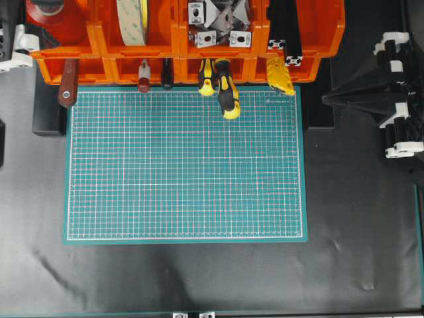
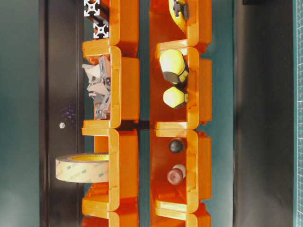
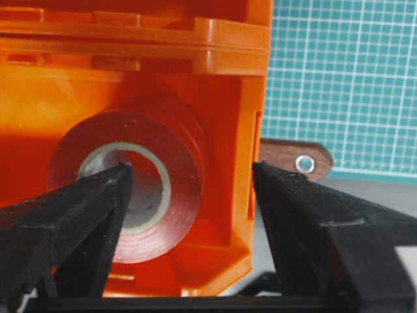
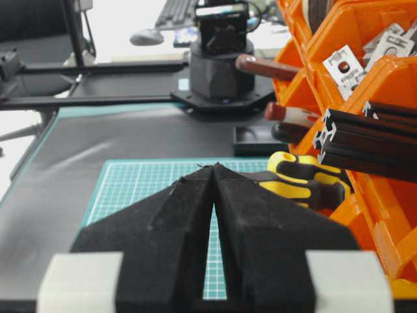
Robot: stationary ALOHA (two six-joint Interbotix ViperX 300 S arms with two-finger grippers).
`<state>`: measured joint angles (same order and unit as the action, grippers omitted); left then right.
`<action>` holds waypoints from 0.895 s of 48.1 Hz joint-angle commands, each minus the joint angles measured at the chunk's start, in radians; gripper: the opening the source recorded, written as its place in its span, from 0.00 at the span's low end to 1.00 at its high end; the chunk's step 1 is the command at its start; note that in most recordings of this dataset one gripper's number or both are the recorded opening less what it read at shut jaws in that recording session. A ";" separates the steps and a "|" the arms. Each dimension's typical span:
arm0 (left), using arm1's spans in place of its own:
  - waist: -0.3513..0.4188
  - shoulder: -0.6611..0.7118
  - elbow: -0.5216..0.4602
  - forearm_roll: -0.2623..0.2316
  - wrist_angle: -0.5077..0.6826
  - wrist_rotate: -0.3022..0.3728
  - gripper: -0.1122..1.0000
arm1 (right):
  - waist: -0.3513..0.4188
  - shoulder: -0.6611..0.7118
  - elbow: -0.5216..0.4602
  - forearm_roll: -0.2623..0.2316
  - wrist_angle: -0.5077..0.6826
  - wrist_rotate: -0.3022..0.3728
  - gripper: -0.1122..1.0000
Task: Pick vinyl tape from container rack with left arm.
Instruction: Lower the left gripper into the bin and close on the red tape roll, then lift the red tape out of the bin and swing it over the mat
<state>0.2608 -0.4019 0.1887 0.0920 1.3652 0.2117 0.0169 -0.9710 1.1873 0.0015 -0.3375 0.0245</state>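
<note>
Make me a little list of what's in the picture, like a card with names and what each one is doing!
vinyl tape: red roll lying in an orange bin
container rack: orange bins in two tiers, tools sticking out
left gripper: open, one finger in front of the roll's core, the other outside the bin wall
right gripper: shut, holding nothing
cutting mat: green, bare
</note>
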 commanded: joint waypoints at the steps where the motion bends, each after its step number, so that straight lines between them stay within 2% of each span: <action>1: 0.005 -0.012 -0.003 0.003 -0.018 -0.002 0.74 | 0.002 0.005 -0.029 0.002 -0.017 -0.002 0.10; 9: 0.009 -0.014 0.003 0.003 -0.040 0.000 0.73 | 0.002 0.005 -0.029 0.002 -0.017 -0.002 0.10; 15: 0.014 -0.014 0.000 0.005 -0.048 0.000 0.68 | 0.002 0.002 -0.029 0.002 -0.017 -0.002 0.10; 20: 0.015 -0.015 -0.005 0.003 -0.048 0.002 0.57 | 0.002 0.002 -0.029 0.002 -0.017 -0.003 0.10; 27: 0.015 -0.021 -0.025 0.005 -0.046 0.002 0.31 | 0.002 0.002 -0.029 0.002 -0.017 -0.003 0.10; 29: 0.015 -0.020 -0.037 0.003 -0.041 0.003 0.27 | 0.003 0.003 -0.029 0.002 -0.017 -0.003 0.10; 36: 0.021 -0.023 -0.126 0.003 -0.012 0.006 0.27 | 0.002 -0.006 -0.032 0.002 -0.018 -0.005 0.10; 43: 0.003 -0.014 -0.270 -0.002 0.081 -0.017 0.27 | 0.002 -0.038 -0.034 0.002 -0.009 -0.002 0.10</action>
<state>0.2761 -0.4065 0.0337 0.0920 1.3990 0.2102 0.0169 -1.0002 1.1873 0.0015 -0.3375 0.0215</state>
